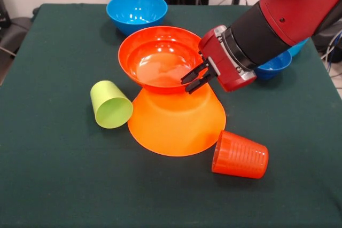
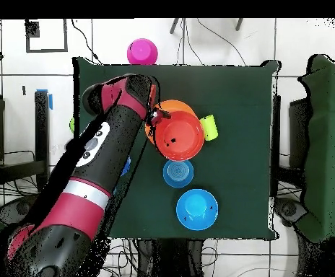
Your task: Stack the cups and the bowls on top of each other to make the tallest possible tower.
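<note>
The tower is a large light-orange bowl (image 1: 176, 126) upside down on the table with a red-orange bowl (image 1: 155, 60) upright on top of it. My gripper (image 1: 188, 84) is at this bowl's front right rim, fingers pinched on the rim. In the overhead view the gripper (image 2: 154, 117) is at the edge of the red-orange bowl (image 2: 181, 137). A lime green cup (image 1: 110, 105) lies on its side left of the tower. A ribbed orange cup (image 1: 240, 155) lies on its side at the front right.
A blue bowl (image 1: 136, 10) stands at the back. Two more blue bowls (image 1: 273, 65) are partly hidden behind my arm. The overhead view shows a pink bowl (image 2: 141, 52) at the table's far edge, stacked small blue bowls (image 2: 178, 173) and a blue bowl (image 2: 197, 208).
</note>
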Controlling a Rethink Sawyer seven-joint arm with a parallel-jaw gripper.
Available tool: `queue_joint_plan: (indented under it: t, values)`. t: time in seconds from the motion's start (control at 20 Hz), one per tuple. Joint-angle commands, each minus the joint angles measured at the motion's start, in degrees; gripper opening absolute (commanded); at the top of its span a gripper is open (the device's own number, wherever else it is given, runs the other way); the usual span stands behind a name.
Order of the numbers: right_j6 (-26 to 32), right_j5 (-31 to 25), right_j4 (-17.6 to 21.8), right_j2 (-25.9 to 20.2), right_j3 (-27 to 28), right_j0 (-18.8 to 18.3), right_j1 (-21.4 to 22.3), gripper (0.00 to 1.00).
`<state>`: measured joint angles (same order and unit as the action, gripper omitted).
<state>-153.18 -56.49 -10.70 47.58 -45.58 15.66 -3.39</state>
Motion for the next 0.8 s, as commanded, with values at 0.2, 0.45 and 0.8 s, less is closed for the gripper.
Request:
queue_joint_plan:
  t: [0.2,0.45,0.8]
  values:
    - [-9.0,-5.2,-2.0,-4.2,2.7,0.1,-1.6,0.0]
    - [-8.4,-6.2,-2.2,-3.9,3.6,-0.2,-1.6,0.0]
    - [-5.6,-7.4,-1.6,-4.0,2.2,-0.2,0.7,0.0]
